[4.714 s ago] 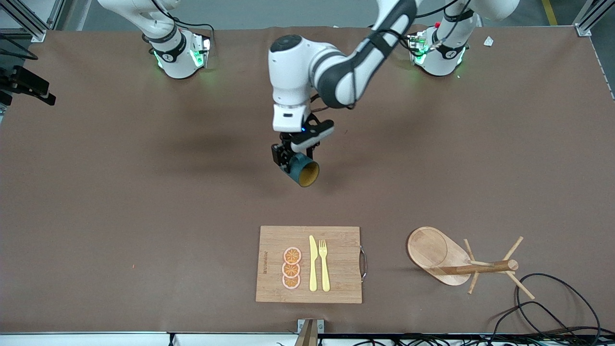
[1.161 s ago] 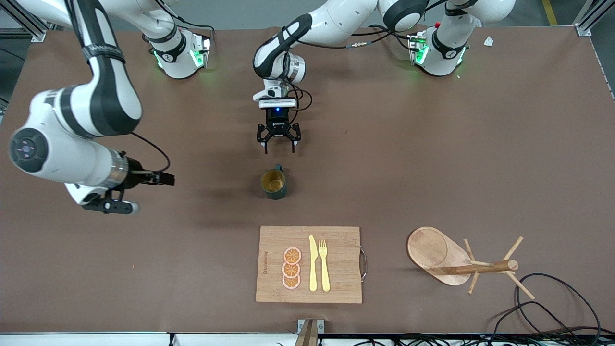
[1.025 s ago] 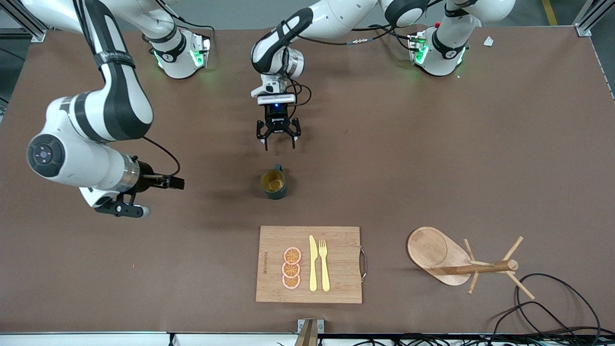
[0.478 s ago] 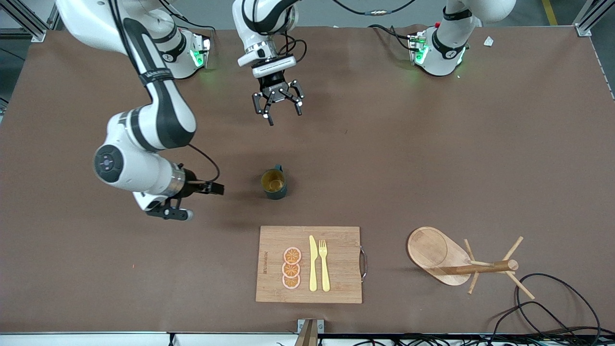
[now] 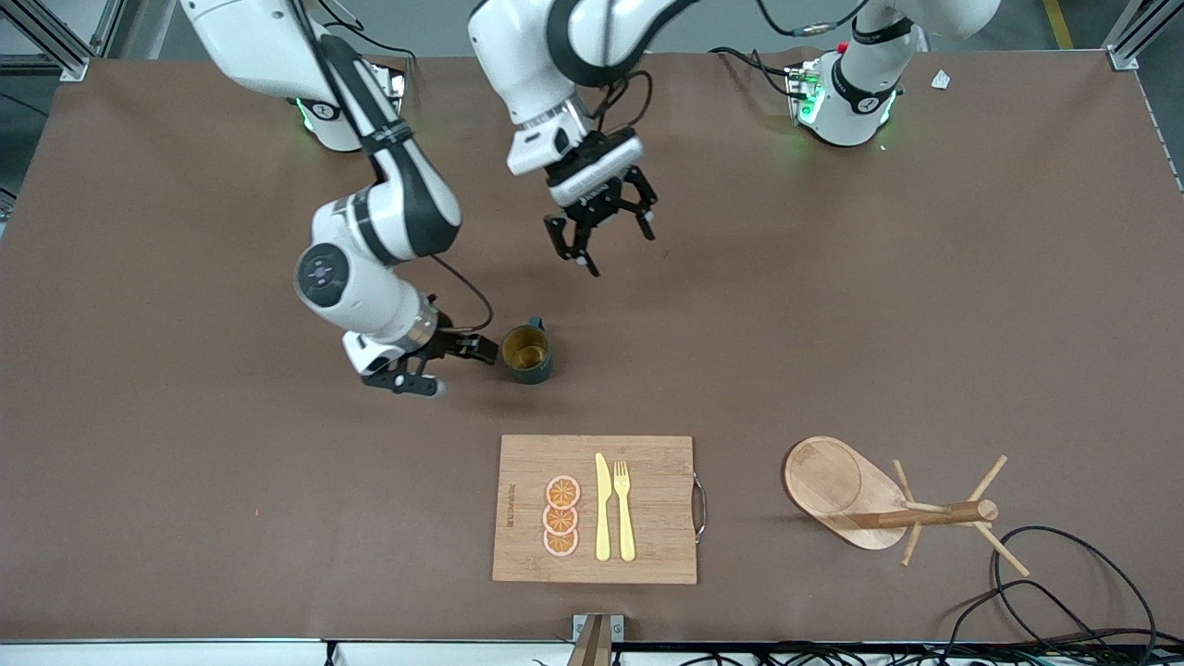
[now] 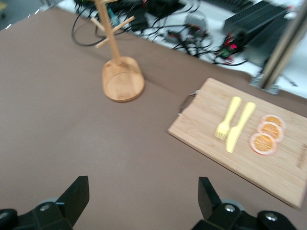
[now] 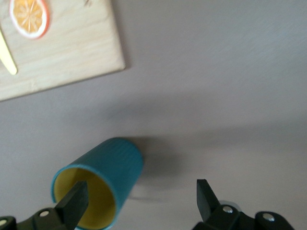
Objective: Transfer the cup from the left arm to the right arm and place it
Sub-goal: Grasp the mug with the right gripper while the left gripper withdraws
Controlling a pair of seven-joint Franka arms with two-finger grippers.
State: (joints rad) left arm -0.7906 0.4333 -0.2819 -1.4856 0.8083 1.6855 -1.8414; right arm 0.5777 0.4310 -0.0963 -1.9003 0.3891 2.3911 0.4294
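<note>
The dark teal cup (image 5: 527,352) stands upright on the brown table, its mustard inside showing and its handle on the side away from the front camera. My right gripper (image 5: 470,352) is low beside it, on the side toward the right arm's end, open and empty. In the right wrist view the cup (image 7: 108,179) sits by one finger (image 7: 74,203), and the gripper (image 7: 139,203) holds nothing. My left gripper (image 5: 603,233) is open and empty in the air, over bare table. It also shows open in the left wrist view (image 6: 143,201).
A wooden cutting board (image 5: 657,499) with orange slices (image 5: 561,516), a yellow knife (image 5: 602,507) and a fork (image 5: 624,509) lies nearer the front camera than the cup. A wooden mug tree (image 5: 888,504) stands toward the left arm's end. Cables (image 5: 1064,592) lie at that front corner.
The left gripper held the cup in the air 4.7 s ago; the cup now stands on the table and that gripper has risen away. The right gripper has swung in beside the cup.
</note>
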